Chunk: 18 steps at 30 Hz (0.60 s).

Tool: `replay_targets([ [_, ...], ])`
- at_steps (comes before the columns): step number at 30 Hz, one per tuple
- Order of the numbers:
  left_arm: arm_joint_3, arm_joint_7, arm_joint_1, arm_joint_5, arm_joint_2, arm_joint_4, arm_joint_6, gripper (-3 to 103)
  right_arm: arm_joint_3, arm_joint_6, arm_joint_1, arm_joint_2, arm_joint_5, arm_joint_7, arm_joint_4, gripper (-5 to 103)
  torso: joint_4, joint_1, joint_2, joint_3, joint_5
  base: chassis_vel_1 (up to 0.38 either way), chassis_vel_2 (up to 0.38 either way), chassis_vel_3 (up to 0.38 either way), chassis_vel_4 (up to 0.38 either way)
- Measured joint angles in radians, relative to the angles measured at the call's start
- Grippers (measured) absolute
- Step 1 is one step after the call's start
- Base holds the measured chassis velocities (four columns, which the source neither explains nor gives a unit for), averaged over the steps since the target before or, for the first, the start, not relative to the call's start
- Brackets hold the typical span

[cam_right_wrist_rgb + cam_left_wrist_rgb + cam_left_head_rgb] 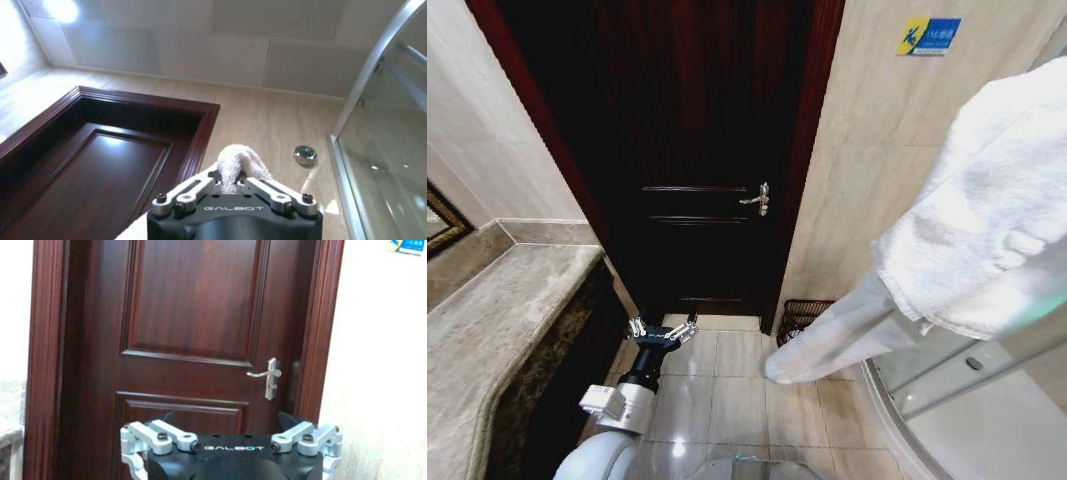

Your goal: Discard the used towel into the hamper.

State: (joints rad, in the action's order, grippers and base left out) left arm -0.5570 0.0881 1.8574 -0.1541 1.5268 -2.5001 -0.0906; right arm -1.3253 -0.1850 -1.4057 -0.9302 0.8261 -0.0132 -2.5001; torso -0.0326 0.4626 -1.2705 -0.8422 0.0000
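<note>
While the right gripper [230, 187] is pinching the towel [987, 210] aloft, carrying is underway; the hamper [802, 318] is sitting well below it, so lowering over its rim seems needed. The left gripper [663, 330] is hanging spread.

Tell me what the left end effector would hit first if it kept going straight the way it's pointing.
Probably the dark wooden door: the left end effector faces its lower panels, below and beside the handle. Nothing shows between them, though depth is unclear.
</note>
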Motion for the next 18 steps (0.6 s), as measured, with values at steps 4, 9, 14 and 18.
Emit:
replay_targets([
  [4, 0.000, 0.000, 0.000, 0.000, 0.000, 0.000, 0.000, 100, 0.007, 0.003, 0.008, 0.010, 0.003, 0.000, 0.000, 7, 0.0000, 0.011, -0.023, -0.012, 0.0000, 0.000, 0.000, 0.000, 0.000],
  [9, 0.000, 0.000, 0.000, 0.000, 0.000, 0.000, 0.000, 100, 0.015, 0.007, 0.024, 0.022, 0.003, 0.001, 0.000, 7, -0.0001, 0.023, -0.050, -0.027, 0.0000, 0.000, 0.000, 0.000, 0.000],
  [14, 0.000, 0.000, 0.000, 0.000, 0.000, 0.000, 0.000, 100, 0.015, 0.013, 0.040, 0.037, 0.013, 0.003, 0.006, 7, 0.0000, 0.037, -0.082, -0.044, 0.0002, 0.000, 0.000, 0.000, 0.000],
  [18, 0.000, 0.000, 0.000, 0.000, 0.000, 0.000, 0.000, 100, 0.025, 0.030, 0.077, 0.071, 0.035, 0.010, 0.038, 7, 0.0000, 0.051, -0.112, -0.060, 0.0000, 0.000, 0.000, 0.000, 0.000],
])
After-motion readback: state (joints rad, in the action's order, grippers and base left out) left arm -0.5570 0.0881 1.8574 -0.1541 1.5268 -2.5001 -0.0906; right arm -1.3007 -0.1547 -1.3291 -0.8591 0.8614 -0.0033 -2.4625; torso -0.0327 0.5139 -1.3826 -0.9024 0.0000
